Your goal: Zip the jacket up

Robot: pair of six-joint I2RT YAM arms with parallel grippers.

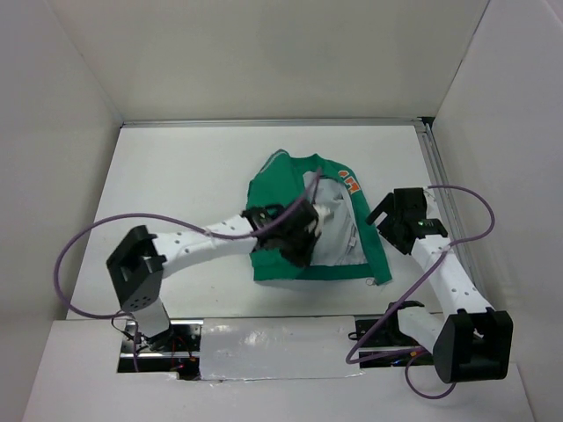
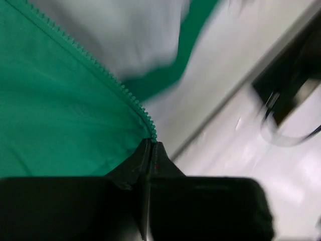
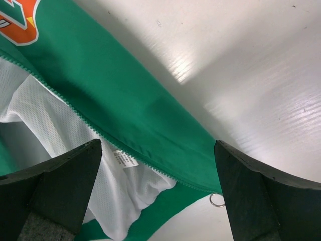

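Left claw (image 2: pixel 152 149): closed tight, tips pinching the bottom end of the zipper teeth (image 2: pixel 95 65) on one green front panel. Right claw (image 3: pixel 158 173): spread fully and holding nothing. It hovers over the other front edge, with a small metal ring (image 3: pixel 217 200) below it. The jacket (image 1: pixel 281 189) lies open mid-table (image 1: pixel 176 176), hem toward the arm bases, collar away, its long axis near-to-far and slightly tilted. We judge the free hem corner under the right claw to be the next grasp.
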